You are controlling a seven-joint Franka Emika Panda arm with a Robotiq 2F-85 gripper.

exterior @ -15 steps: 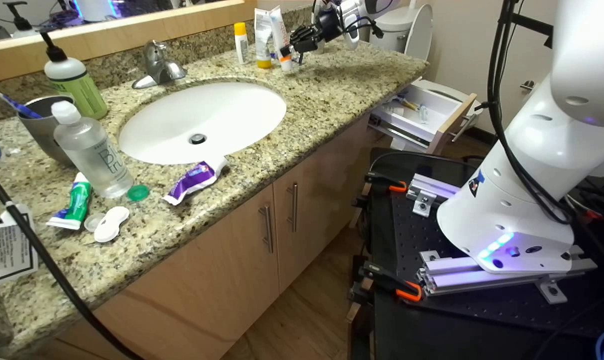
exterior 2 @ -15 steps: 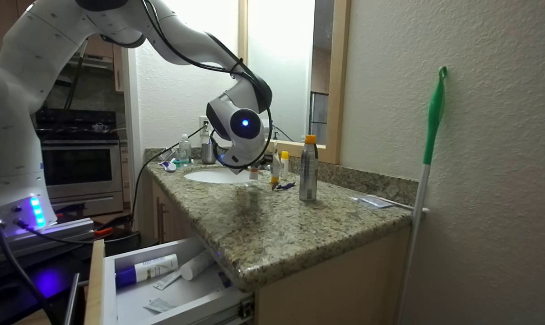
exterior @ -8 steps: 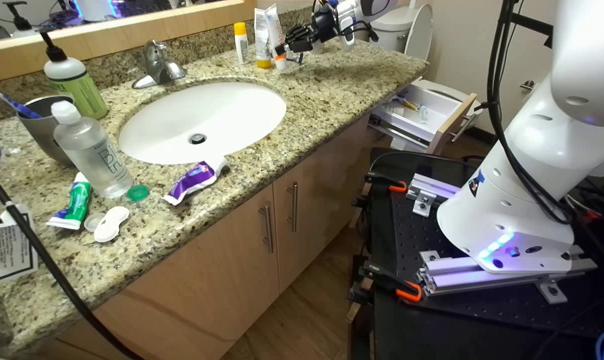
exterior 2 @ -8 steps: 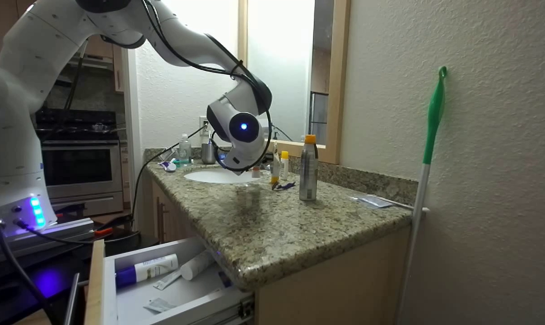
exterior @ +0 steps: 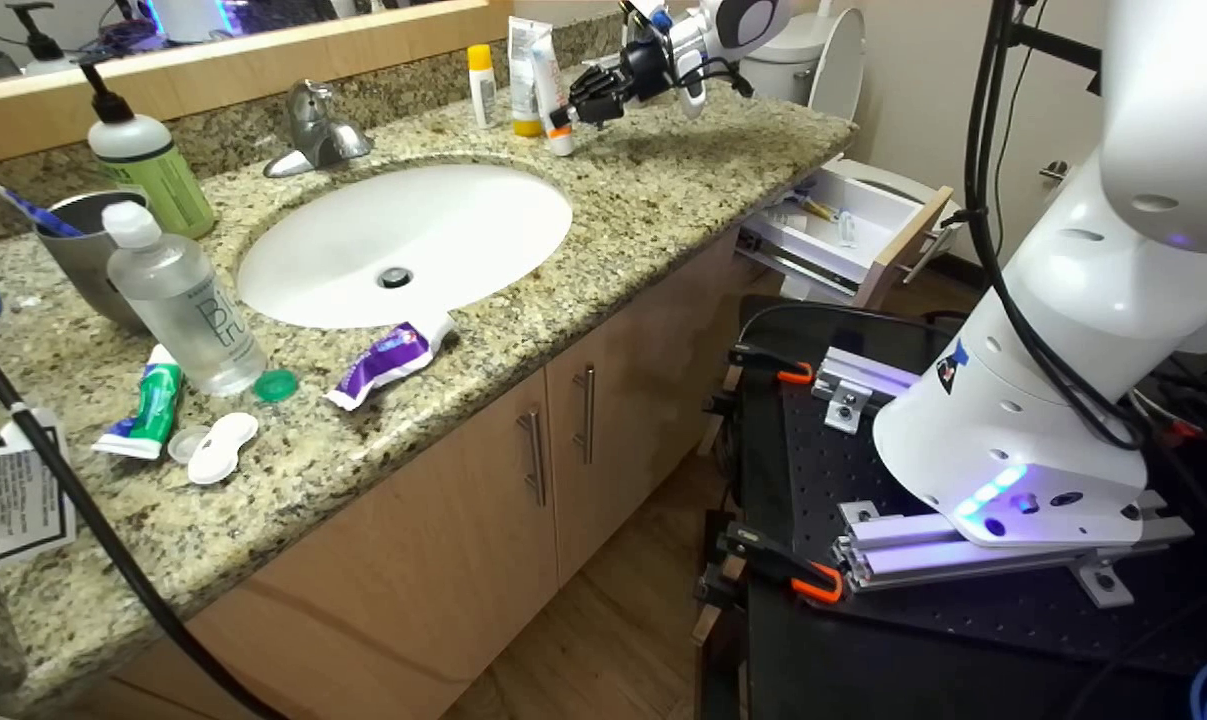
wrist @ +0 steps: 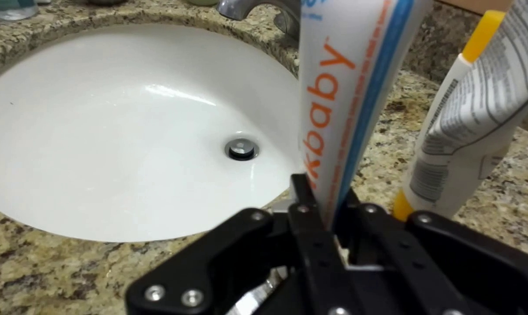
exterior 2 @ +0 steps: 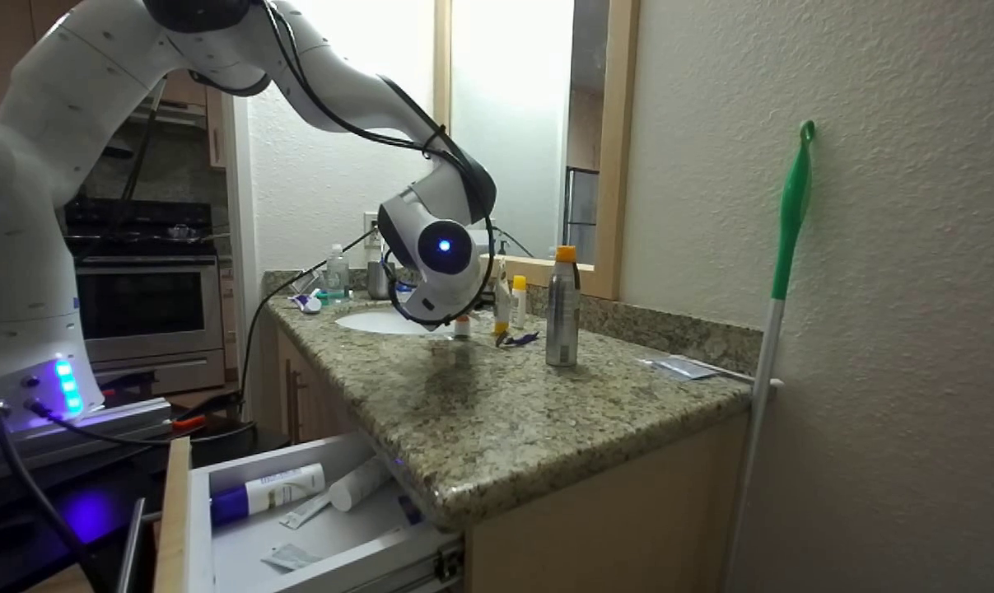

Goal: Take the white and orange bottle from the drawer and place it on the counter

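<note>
The white and orange bottle [wrist: 329, 100] is a tube-like white container with orange lettering and a blue stripe. It stands nearly upright, cap down, beside the sink; it also shows in both exterior views [exterior: 547, 80] [exterior 2: 462, 327]. My gripper [wrist: 327, 192] is shut on its lower part, and also shows in an exterior view [exterior: 566, 117]. The bottle's low end is at or just above the granite counter [exterior: 683, 180]; I cannot tell if it touches. The drawer [exterior 2: 179, 511] is pulled out under the counter's end, with tubes and a purple-capped bottle in it.
A white tube with a yellow cap [wrist: 452, 175] and a yellow-capped white bottle [exterior: 482, 90] stand close beside the gripper. The sink [wrist: 115, 131] is on the opposite side. A grey spray can [exterior 2: 562, 317] and a razor [exterior 2: 517, 339] are on the counter.
My gripper, shut on the bottle, has shifted slightly toward the sink and then come down, bringing the bottle's low end closer to the counter. The drawer has not moved.
</note>
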